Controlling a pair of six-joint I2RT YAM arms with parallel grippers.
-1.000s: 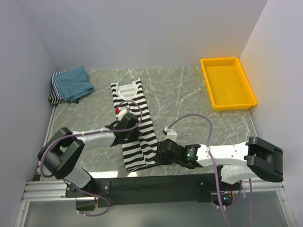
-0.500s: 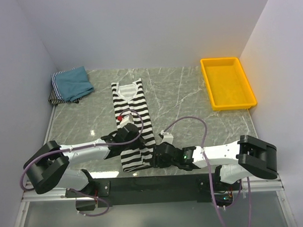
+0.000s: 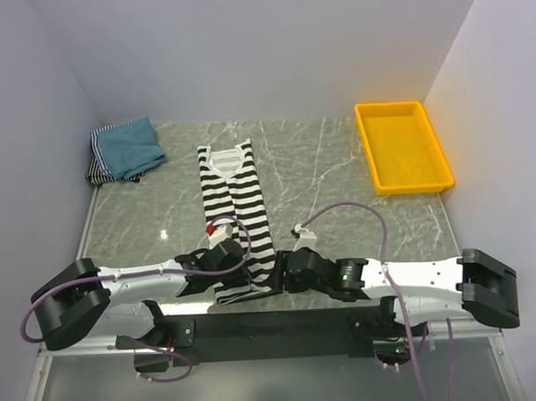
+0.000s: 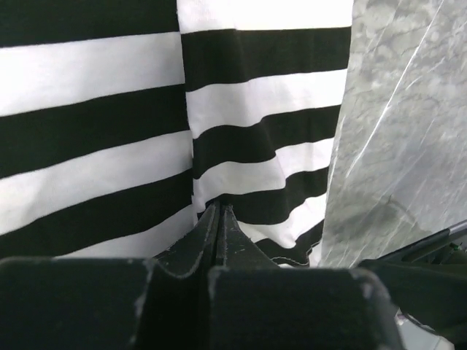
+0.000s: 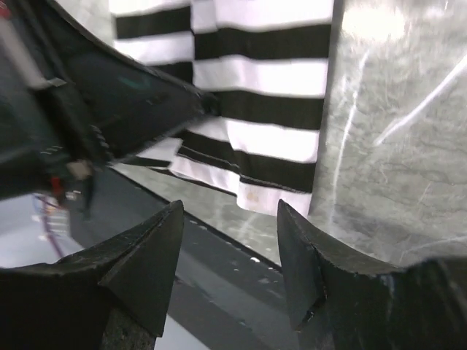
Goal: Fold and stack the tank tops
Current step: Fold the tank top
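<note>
The striped top [image 3: 235,202] lies flat on the tabletop [image 3: 329,181] as a long narrow band, left of centre. It runs from 12 o'clock, where its white-edged neckline sits, down to 6 o'clock, where its hem lies close to the near edge. In the left wrist view a lengthwise fold line runs down the cloth, one layer over another

The left arm [image 3: 139,277] reaches in low from 8 o'clock, its wrist over the hem end of the band. The left jaws are pressed together, their fingertips [image 4: 211,233] down on the stripes right at the fold line. Whether any cloth is nipped between them cannot be told

The right arm [image 3: 420,274] reaches in from 4 o'clock along the near edge. The right jaws are spread wide with nothing between them. Their fingers [image 5: 146,255] frame the band's hem corner on its 3 o'clock side and the bare marble just beside it

The teal top [image 3: 129,144] lies folded in the far left corner at 10 o'clock, on a finely striped top [image 3: 95,174] whose edge peeks out at its left. The yellow tray [image 3: 403,147] sits at 2 o'clock by the right wall, well apart from all the tops
</note>
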